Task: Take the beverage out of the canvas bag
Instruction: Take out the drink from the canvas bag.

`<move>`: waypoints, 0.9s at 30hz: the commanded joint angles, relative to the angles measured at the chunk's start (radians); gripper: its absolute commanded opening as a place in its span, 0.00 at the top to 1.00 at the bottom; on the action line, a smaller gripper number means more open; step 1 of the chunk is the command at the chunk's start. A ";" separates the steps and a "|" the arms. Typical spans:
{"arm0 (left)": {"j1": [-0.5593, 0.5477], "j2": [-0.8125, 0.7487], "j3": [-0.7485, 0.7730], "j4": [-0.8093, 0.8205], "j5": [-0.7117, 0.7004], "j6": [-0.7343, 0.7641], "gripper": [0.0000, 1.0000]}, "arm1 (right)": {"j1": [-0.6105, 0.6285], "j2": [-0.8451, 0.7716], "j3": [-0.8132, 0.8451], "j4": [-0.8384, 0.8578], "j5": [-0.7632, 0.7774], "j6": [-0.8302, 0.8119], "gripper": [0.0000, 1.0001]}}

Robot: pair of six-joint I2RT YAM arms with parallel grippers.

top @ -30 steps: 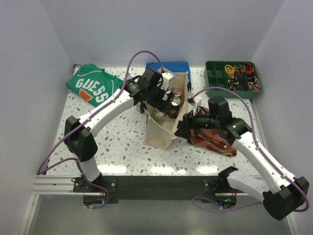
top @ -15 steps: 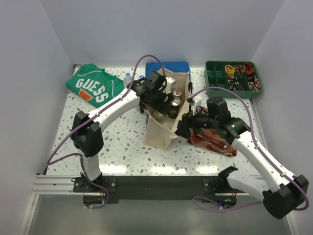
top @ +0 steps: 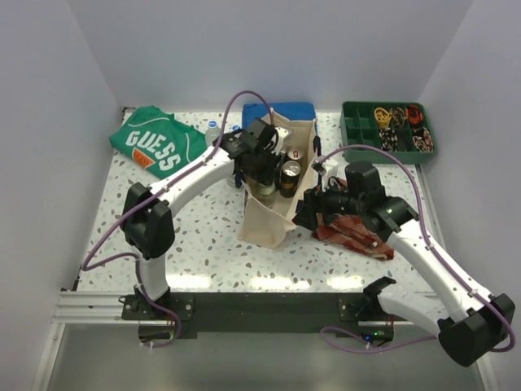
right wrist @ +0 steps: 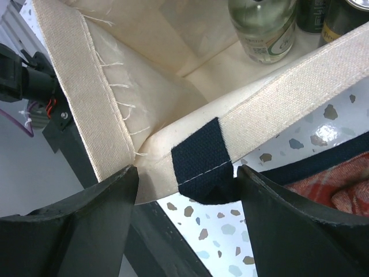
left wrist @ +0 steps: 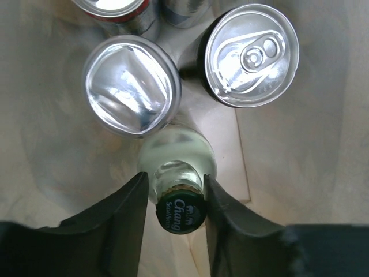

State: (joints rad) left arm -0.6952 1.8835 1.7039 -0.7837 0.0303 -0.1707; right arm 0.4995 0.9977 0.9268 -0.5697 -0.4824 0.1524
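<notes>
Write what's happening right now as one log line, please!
left fingers: flanking green-capped bottle neck inside canvas bag | right fingers: straddling bag rim | bottle: standing in bag

The cream canvas bag point(top: 264, 221) stands upright and open on the table point(top: 195, 236). Inside, a green-capped clear glass bottle point(left wrist: 180, 214) stands upright beside several cans point(left wrist: 132, 85).

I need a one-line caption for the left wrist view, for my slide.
Left claw flanking the green-capped glass bottle inside the canvas bag, beside a dark can.
</notes>
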 commanded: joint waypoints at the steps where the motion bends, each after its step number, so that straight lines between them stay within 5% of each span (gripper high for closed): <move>1: -0.003 0.000 0.031 -0.018 0.023 -0.010 0.70 | 0.010 -0.021 0.009 -0.044 0.034 -0.024 0.27; 6: -0.006 -0.004 0.022 -0.023 0.037 -0.004 1.00 | 0.010 -0.022 0.009 -0.044 0.047 -0.024 0.27; 15: -0.004 -0.034 0.059 -0.037 0.028 0.013 1.00 | 0.008 -0.041 0.009 -0.038 0.096 -0.017 0.27; 27: -0.004 -0.044 0.287 -0.083 0.010 0.034 1.00 | 0.008 -0.093 0.000 -0.013 0.195 0.003 0.21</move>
State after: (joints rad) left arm -0.6991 1.8851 1.8736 -0.9226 0.0227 -0.1524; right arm 0.5041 0.9306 0.9268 -0.5774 -0.3489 0.1558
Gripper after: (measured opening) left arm 0.367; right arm 0.779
